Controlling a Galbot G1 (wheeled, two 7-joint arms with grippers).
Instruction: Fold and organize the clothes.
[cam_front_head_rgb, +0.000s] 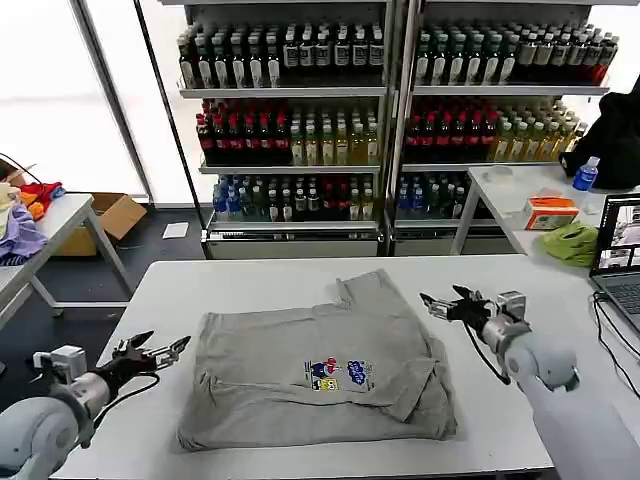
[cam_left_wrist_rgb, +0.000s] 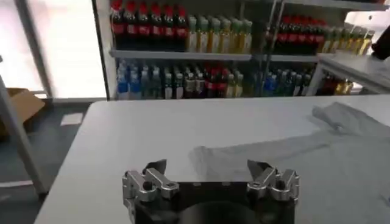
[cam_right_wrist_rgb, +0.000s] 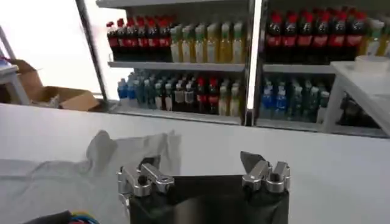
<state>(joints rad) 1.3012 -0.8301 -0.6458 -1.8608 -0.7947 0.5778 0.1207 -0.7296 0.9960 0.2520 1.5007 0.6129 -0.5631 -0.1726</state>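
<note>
Grey cotton, one short-sleeved shirt (cam_front_head_rgb: 320, 370), lies partly folded at the centre of the white table (cam_front_head_rgb: 200, 285), its small multicoloured chest print (cam_front_head_rgb: 338, 373) facing up near the middle of the cloth. One sleeve (cam_front_head_rgb: 372, 290) reaches toward the 12 o'clock edge of the table; the lower hem lies toward 6 o'clock.

Left tool (cam_front_head_rgb: 158, 352) hovers at about 9 o'clock of the shirt, just beside its left edge and apart from the cloth, with its fingers spread and nothing between them. In the left wrist view the same tool (cam_left_wrist_rgb: 207, 172) shows both fingers wide apart above bare table, the grey shirt (cam_left_wrist_rgb: 292, 158) lying ahead of it.

Right tool (cam_front_head_rgb: 450, 302) hovers at about 2 o'clock of the shirt, near the right sleeve, not touching it, fingers spread and empty. The right wrist view shows this tool (cam_right_wrist_rgb: 201, 170) with its fingers apart, a fold of the shirt (cam_right_wrist_rgb: 91, 164) just beyond it.

Farther off, at 12 o'clock, stand shelves of bottled drinks (cam_front_head_rgb: 300, 110). A second table at 2 o'clock carries a lime-green cloth (cam_front_head_rgb: 570, 243).
</note>
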